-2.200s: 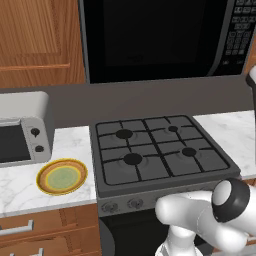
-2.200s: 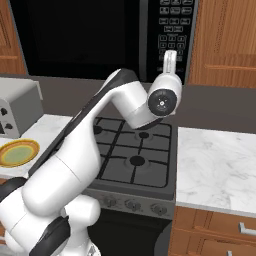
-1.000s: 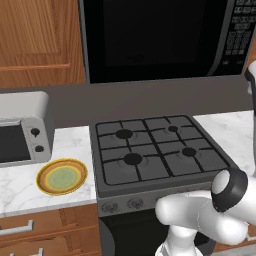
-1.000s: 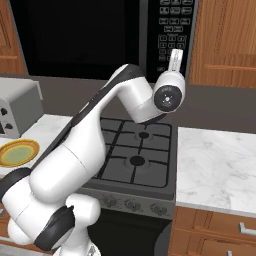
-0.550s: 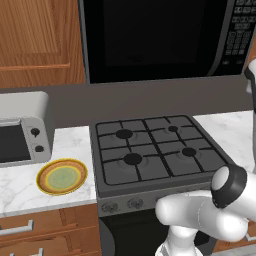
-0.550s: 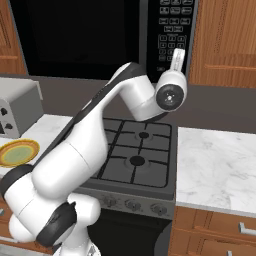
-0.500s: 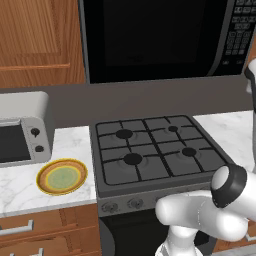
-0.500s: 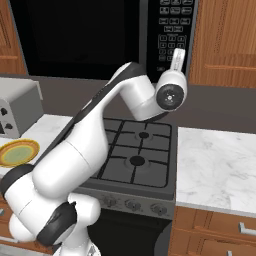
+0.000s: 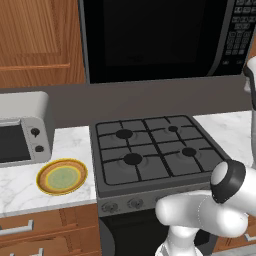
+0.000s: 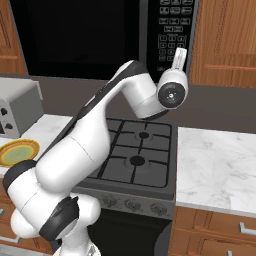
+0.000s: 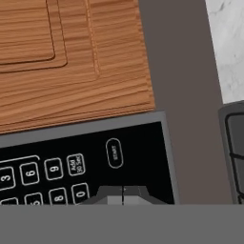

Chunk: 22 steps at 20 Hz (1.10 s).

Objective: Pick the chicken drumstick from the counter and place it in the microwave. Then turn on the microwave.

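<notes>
the gripper (image 11: 123, 194) was raised to the keypad (image 10: 171, 30) of the black microwave (image 9: 150, 35), its two finger tips pressed together with no gap and nothing between them, as the hand view showed. closed like that they made one blunt point, which suited poking a button rather than grasping. in the hand view the oval start button (image 11: 114, 153) sat just above the tips, with the "add 30 sec" key and the digit keys off to its side, so the hand seemed lined up for a press on start.

the microwave door (image 10: 75, 35) was shut and its glass was dark, so the chicken drumstick could not be made out; with the marble counter (image 9: 75, 145) bare of it, it was judged to be inside. the turning-on step looked to be the one in hand, the placing done.

on the counter left of the gas stovetop (image 9: 155, 155) lay a yellow plate (image 9: 62, 176) with nothing on it, just in front of the silver toaster oven (image 9: 22, 130).
</notes>
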{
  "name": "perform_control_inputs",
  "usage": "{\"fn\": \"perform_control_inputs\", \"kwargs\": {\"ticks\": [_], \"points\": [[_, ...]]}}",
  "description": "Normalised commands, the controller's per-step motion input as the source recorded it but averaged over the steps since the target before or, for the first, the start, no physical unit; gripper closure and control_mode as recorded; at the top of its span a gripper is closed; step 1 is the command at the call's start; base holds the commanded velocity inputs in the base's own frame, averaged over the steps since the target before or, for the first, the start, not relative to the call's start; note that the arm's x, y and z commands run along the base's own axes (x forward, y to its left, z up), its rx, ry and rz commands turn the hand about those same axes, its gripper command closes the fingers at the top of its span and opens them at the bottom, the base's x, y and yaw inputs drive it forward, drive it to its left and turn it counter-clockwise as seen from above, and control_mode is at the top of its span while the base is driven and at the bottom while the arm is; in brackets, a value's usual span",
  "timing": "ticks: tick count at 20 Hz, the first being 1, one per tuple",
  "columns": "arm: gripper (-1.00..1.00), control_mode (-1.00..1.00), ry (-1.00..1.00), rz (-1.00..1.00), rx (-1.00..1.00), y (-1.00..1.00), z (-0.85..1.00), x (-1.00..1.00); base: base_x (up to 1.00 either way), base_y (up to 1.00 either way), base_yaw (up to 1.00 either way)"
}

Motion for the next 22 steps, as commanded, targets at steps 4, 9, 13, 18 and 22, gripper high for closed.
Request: {"fn": "perform_control_inputs", "kwargs": {"ticks": [4, 9, 13, 18, 22], "points": [[1.00, -1.00, 0.00, 0.00, 0.03, -0.06, 0.00, 0.08, 0.00, 0.00, 0.00], [1.00, -1.00, 0.00, 0.00, 0.03, -0.06, 0.00, 0.08, 0.00, 0.00, 0.00], [1.00, -1.00, 0.00, 0.00, 0.03, -0.02, 0.00, 0.12, 0.00, 0.00, 0.00], [1.00, -1.00, 0.00, 0.00, 0.03, 0.00, 0.00, 0.13, 0.00, 0.00, 0.00], [1.00, -1.00, 0.00, 0.00, 0.03, -0.03, 0.00, 0.12, 0.00, 0.00, 0.00]]}}
